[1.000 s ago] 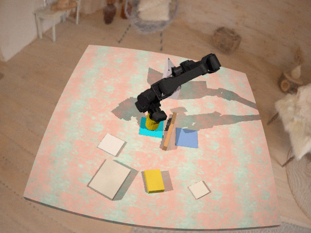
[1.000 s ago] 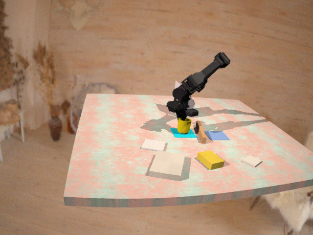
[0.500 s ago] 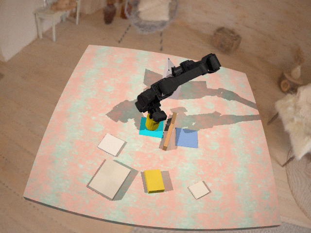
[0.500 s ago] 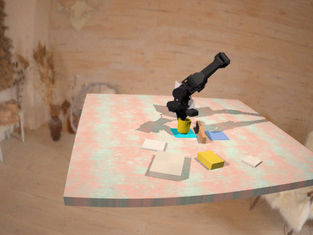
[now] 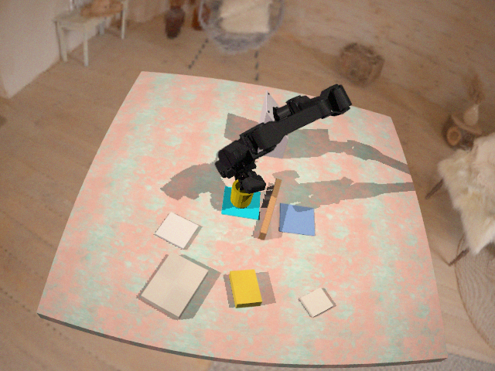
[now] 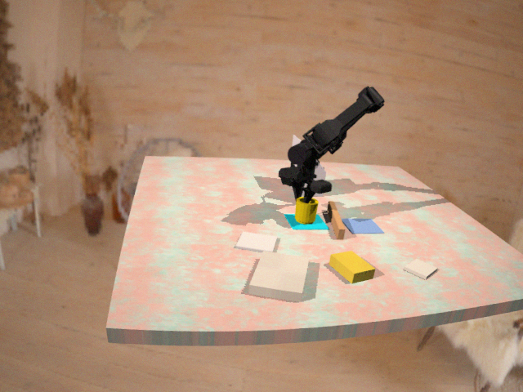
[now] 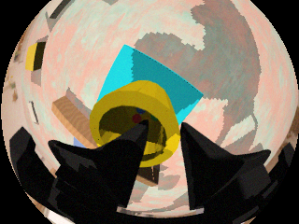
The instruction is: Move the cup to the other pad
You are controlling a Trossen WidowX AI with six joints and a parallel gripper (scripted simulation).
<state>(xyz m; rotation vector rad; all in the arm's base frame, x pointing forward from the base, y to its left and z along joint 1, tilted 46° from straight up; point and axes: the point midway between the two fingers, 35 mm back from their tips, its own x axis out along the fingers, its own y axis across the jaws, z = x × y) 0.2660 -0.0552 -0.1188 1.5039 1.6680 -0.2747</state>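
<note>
On the desk (image 5: 100,192), going left to right, lie a small white slab (image 5: 176,229) and a larger pale slab (image 5: 174,284) nearer the front edge, then the cyan pad (image 5: 240,210) with the yellow cup (image 5: 240,195) standing upright on it. My hand (image 5: 247,184) is right over the cup's rim, my fingers parted and straddling its wall, one inside the mouth and the other outside; the grip is loosened and I clamp nothing. In the wrist view a little red and blue shows down inside the cup, too small for me to tell more. Just right of the pad stands a thin wooden board (image 5: 270,209) on edge, and beyond it the blue pad (image 5: 297,219) lies flat. Nearer the front sit a yellow block (image 5: 244,293) and a small white tile (image 5: 316,301).
</note>
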